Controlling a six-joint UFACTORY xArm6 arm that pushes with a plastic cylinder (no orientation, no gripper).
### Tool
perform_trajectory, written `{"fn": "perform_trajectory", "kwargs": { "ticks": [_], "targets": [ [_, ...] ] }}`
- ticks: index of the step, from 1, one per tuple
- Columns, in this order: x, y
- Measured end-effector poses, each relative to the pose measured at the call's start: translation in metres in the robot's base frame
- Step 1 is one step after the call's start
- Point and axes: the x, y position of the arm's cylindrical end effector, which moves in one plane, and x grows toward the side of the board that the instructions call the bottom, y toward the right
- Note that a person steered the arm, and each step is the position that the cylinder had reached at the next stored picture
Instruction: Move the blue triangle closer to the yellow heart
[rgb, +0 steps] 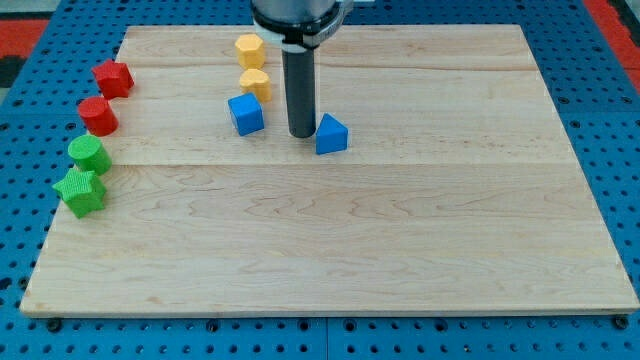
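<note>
The blue triangle (331, 134) lies on the wooden board a little above its middle. My tip (301, 134) stands just to the triangle's left, close to it or touching; I cannot tell which. The yellow heart (256, 84) lies up and to the left of the tip. A blue cube (245, 114) sits just below the heart, to the left of the tip. A yellow hexagon block (249, 50) lies above the heart near the board's top edge.
At the board's left edge lie a red star (113, 78), a red cylinder (98, 116), a green cylinder (89, 155) and a green star (80, 191). The wooden board (400, 250) rests on a blue pegboard.
</note>
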Motion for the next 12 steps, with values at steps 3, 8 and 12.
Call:
{"fn": "perform_trajectory", "kwargs": {
  "ticks": [3, 8, 12],
  "targets": [
    [0.034, -0.075],
    [-0.016, 0.059],
    [-0.027, -0.029]
  ]
}}
